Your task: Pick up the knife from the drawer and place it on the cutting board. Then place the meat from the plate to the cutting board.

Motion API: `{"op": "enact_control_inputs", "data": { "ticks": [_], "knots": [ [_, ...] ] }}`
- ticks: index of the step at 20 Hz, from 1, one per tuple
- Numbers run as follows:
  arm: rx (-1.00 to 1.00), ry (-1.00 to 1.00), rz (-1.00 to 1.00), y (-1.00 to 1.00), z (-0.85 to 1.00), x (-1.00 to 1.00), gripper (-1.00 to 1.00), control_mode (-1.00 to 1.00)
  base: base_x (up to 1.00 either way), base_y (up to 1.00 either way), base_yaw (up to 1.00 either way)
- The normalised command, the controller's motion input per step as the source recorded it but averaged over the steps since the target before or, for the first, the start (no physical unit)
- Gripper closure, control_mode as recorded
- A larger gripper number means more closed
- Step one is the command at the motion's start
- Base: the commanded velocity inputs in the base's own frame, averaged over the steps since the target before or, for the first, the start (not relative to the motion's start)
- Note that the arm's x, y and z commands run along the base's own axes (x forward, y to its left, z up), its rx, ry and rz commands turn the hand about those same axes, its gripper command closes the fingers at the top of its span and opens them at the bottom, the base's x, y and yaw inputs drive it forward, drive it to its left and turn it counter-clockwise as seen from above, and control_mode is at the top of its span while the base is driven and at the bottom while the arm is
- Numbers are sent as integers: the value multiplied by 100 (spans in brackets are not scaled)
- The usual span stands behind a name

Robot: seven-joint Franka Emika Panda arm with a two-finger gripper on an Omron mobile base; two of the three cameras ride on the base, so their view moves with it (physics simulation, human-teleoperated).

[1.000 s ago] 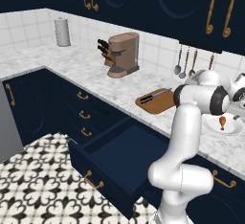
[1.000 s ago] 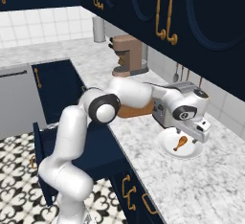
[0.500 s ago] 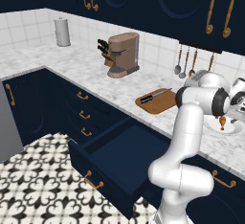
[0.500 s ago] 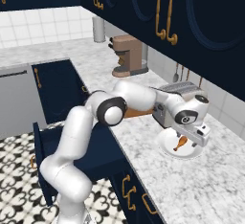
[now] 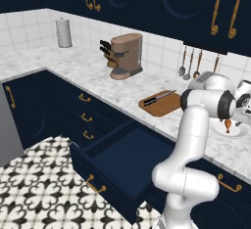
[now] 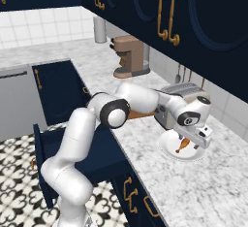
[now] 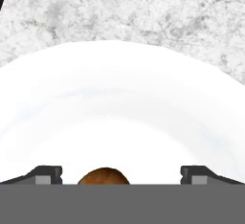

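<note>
My gripper [image 7: 122,175] is open and low over the round white plate [image 7: 119,98]. Its fingertips [image 7: 45,174] stand wide on either side of the orange-brown meat [image 7: 103,176], which lies between them without being clamped. From the right base view, the gripper [image 6: 188,142] hovers at the meat [image 6: 182,145] on the plate [image 6: 170,151]. The knife [image 5: 160,96] lies on the brown cutting board [image 5: 164,105], left of the plate [image 5: 238,132]. The wide navy drawer [image 5: 122,157] stands pulled open below the counter.
A silver toaster [image 6: 183,94] stands just behind the plate against the wall. A brown coffee machine [image 5: 128,56] with a knife block [image 5: 108,53] sits further left, and utensils [image 5: 189,64] hang on the wall. The open drawer juts into the floor space.
The hand has come down from above the plate to just over the meat, its fingers still spread wide. Knife, board and drawer have not moved.
</note>
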Motion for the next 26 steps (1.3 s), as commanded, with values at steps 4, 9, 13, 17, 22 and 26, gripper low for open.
{"op": "enact_control_inputs", "data": {
  "ticks": [4,9,13,17,22,26],
  "knots": [
    [-1,0,0,26,-4,-28,-100,-100,0,0,0],
    [-2,0,0,25,-10,-24,-100,-100,0,0,0],
    [-1,1,0,21,-15,-3,100,-100,0,0,0],
    [-2,3,0,25,-19,0,100,-100,0,0,0],
    [-1,4,0,21,-1,0,100,-100,0,0,0],
    [0,0,0,27,36,-29,100,-100,0,0,0]
  ]
}}
